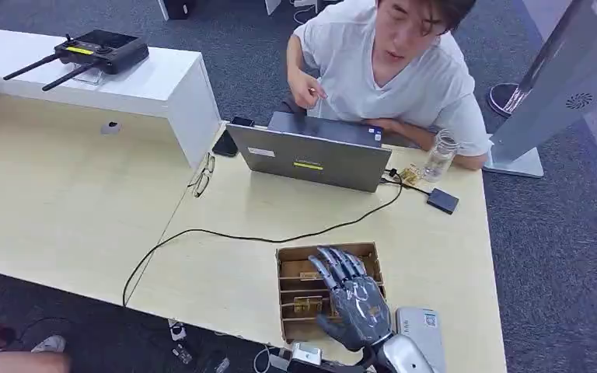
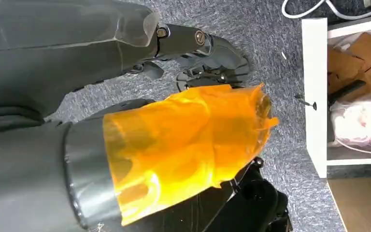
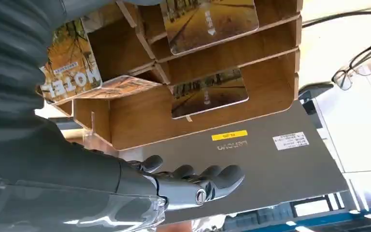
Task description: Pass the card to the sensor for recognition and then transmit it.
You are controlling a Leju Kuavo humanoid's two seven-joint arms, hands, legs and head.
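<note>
a: what do the cards look like, and where are they?

b: thin glossy cards point(image 3: 207, 92) printed with a yellow tree-lined street, corners rounded. they stand in the slots of a brown wooden card holder point(image 1: 291, 268), low in the head frame, right of centre. in the right wrist frame another card point(image 3: 72, 72), at the upper left, carries the word "hotel".

a: and the right hand?

b: the right hand point(image 1: 354, 299) lies over the right part of the holder, dark fingers point(image 1: 334, 264) apart and stretched out flat, nothing in them. it covers some of the slots.

a: the left hand?

b: in the left wrist frame an orange translucent film wraps the left hand point(image 2: 183, 145); i cannot tell how its fingers lie.

a: what else is around?

b: a grey matte laptop point(image 1: 311, 155) stands above the holder in the head frame, a person in a white shirt point(image 1: 396, 74) behind it. a black cable point(image 1: 225, 235) curves across the pale wood-grain table point(image 1: 62, 210). a clear glass jar point(image 1: 440, 155) and a small black box point(image 1: 442, 200) sit to the laptop's right, spectacles point(image 1: 200, 176) to its left. a black device with two antennas point(image 1: 97, 53) rests on a white counter at upper left, and a grey flat sensor unit point(image 1: 424, 330) lies just right of the hand, at the table's bottom edge.
</note>
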